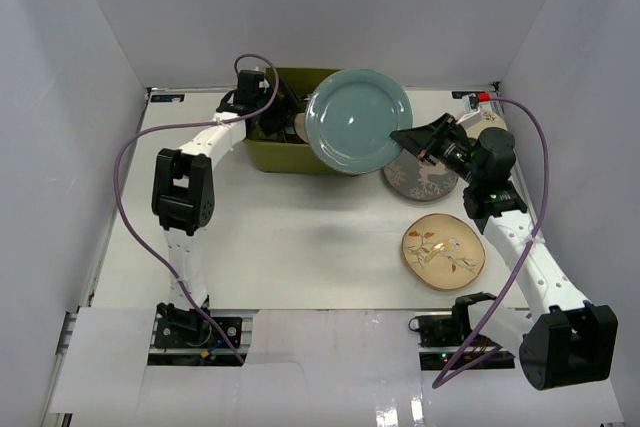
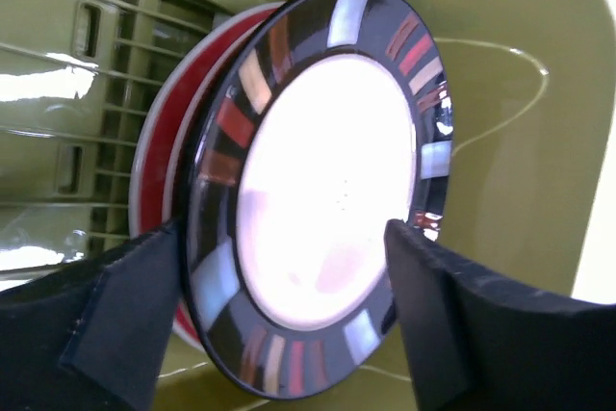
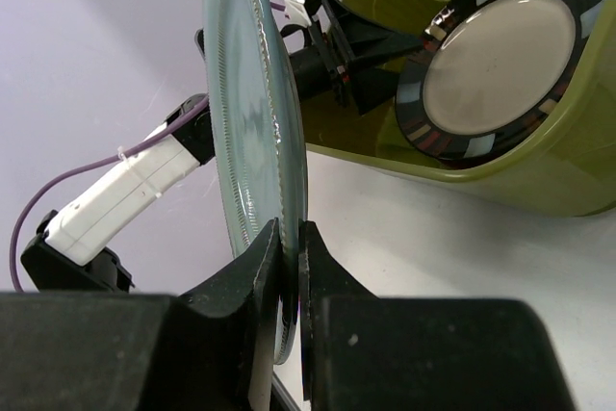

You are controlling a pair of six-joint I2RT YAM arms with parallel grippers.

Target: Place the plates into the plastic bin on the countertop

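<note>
Teal plate (image 1: 358, 119) in right fingers (image 3: 252, 286), probably aloft

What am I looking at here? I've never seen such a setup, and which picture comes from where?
These are two robot arms, the left arm and the right arm, bolted at the near edge of a white table. The wide picture looks down from above; the other two come from a camera on each wrist. The right pincer is shut on the edge of a plain teal plate, held clear of the table near a green bin. The left pincer is open, reaching into the bin toward a dark-rimmed plate resting against a red plate. A deer plate and a bird plate lie on the table.
</note>
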